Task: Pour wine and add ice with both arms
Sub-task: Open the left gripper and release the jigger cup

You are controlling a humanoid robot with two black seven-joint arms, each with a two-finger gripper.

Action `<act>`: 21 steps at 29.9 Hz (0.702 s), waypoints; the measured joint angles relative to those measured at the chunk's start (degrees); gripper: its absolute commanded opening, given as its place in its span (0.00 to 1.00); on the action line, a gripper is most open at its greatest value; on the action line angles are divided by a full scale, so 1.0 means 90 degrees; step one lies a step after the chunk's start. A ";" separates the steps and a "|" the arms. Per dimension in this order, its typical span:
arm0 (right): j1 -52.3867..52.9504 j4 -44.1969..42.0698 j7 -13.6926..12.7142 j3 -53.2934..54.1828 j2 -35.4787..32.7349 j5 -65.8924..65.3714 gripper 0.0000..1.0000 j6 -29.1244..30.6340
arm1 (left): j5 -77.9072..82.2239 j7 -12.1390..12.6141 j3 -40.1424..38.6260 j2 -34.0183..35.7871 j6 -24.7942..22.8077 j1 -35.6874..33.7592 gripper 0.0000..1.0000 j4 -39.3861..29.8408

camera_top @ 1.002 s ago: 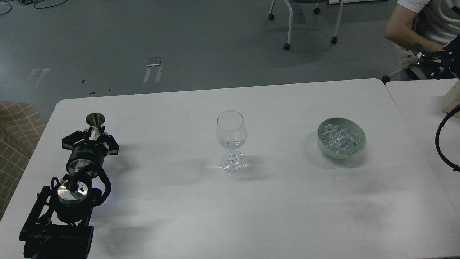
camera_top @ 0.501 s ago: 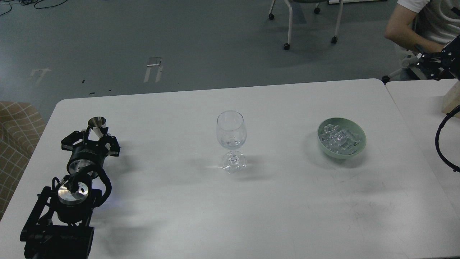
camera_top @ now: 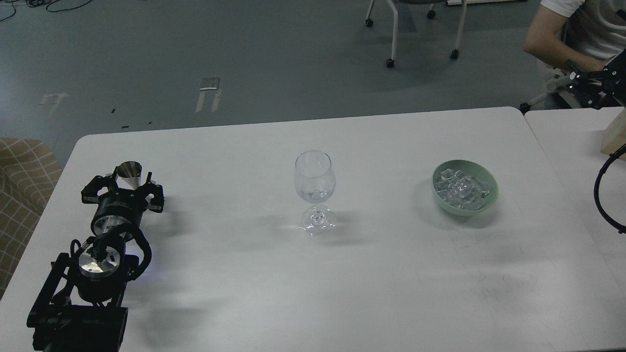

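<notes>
Empty upright wine glass (camera_top: 315,189) mid-table; ice (camera_top: 461,188) heaped in green bowl (camera_top: 465,187) to the right. Far left, left gripper (camera_top: 128,185) clamped on steel jigger (camera_top: 129,174), hardly moved since a second before. Right gripper at the top right edge of the view.

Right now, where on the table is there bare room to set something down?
Bare patches: between the wine glass and the green bowl of ice; the whole near strip of the table; between the glass and the left gripper. It is crowded only at the far left, around the metal cup.
</notes>
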 measured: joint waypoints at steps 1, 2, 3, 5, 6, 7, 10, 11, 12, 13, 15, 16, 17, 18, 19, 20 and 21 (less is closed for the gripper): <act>0.0000 -0.0002 0.0002 0.0000 0.0000 0.0000 1.00 0.0000 | 0.0002 0.0007 0.0000 0.0004 -0.0017 -0.0007 0.76 -0.0004; 0.0000 -0.0003 0.0004 -0.0001 0.0000 0.0000 1.00 0.0000 | 0.0002 0.0013 0.0000 0.0010 -0.0032 -0.0014 0.79 -0.0006; 0.0000 -0.0004 0.0005 -0.0003 0.0000 0.0000 1.00 0.0000 | 0.0002 0.0015 0.0000 0.0015 -0.0046 -0.0019 0.80 -0.0007; 0.0000 -0.0005 0.0006 -0.0004 0.0003 0.0000 1.00 0.0000 | 0.0002 0.0018 0.0000 0.0020 -0.0074 -0.0027 0.81 -0.0029; 0.0000 -0.0005 0.0006 -0.0004 0.0012 0.0000 1.00 0.0000 | 0.0002 0.0019 0.0000 0.0020 -0.0085 -0.0031 0.83 -0.0051; 0.0000 -0.0005 0.0006 -0.0004 0.0019 0.0000 1.00 0.0000 | 0.0003 0.0019 0.0000 0.0013 -0.0094 -0.0037 0.83 -0.0078; 0.0000 -0.0005 0.0006 -0.0004 0.0025 0.0000 1.00 0.0000 | 0.0005 0.0020 0.0000 0.0003 -0.0097 -0.0039 0.85 -0.0124; 0.0000 -0.0005 0.0006 -0.0004 0.0026 0.0000 1.00 0.0000 | 0.0005 0.0022 0.0000 0.0003 -0.0100 -0.0040 0.86 -0.0130; 0.0000 -0.0006 0.0006 -0.0004 0.0026 0.0000 1.00 0.0000 | 0.0005 0.0025 0.0000 0.0003 -0.0102 -0.0042 0.86 -0.0132; 0.0001 -0.0009 0.0006 -0.0003 0.0026 0.0000 1.00 0.0000 | 0.0005 0.0030 0.0000 0.0003 -0.0104 -0.0043 0.87 -0.0135; 0.0001 -0.0021 0.0006 -0.0003 0.0025 0.0000 1.00 0.0000 | 0.0005 0.0037 -0.0003 0.0003 -0.0106 -0.0051 0.87 -0.0146; 0.0001 -0.0028 0.0006 -0.0003 0.0024 0.0000 1.00 0.0000 | 0.0005 0.0038 -0.0007 0.0012 -0.0107 -0.0053 0.87 -0.0161; 0.0001 -0.0034 0.0006 -0.0002 0.0016 0.0000 1.00 0.0000 | 0.0005 0.0039 -0.0012 0.0026 -0.0107 -0.0054 0.87 -0.0179; 0.0001 -0.0040 0.0006 0.0000 0.0007 0.0000 1.00 0.0000 | 0.0003 0.0039 -0.0019 0.0037 -0.0107 -0.0054 0.87 -0.0207; 0.0001 -0.0045 0.0006 0.0001 0.0002 0.0000 1.00 0.0000 | -0.0005 0.0039 -0.0027 0.0046 -0.0107 -0.0054 0.87 -0.0260; 0.0001 -0.0048 0.0006 0.0001 0.0002 0.0000 1.00 0.0000 | -0.0010 0.0038 -0.0033 0.0054 -0.0107 -0.0054 0.87 -0.0328; 0.0001 -0.0051 0.0006 0.0001 0.0002 0.0000 1.00 0.0001 | -0.0013 0.0038 -0.0037 0.0059 -0.0107 -0.0053 0.87 -0.0421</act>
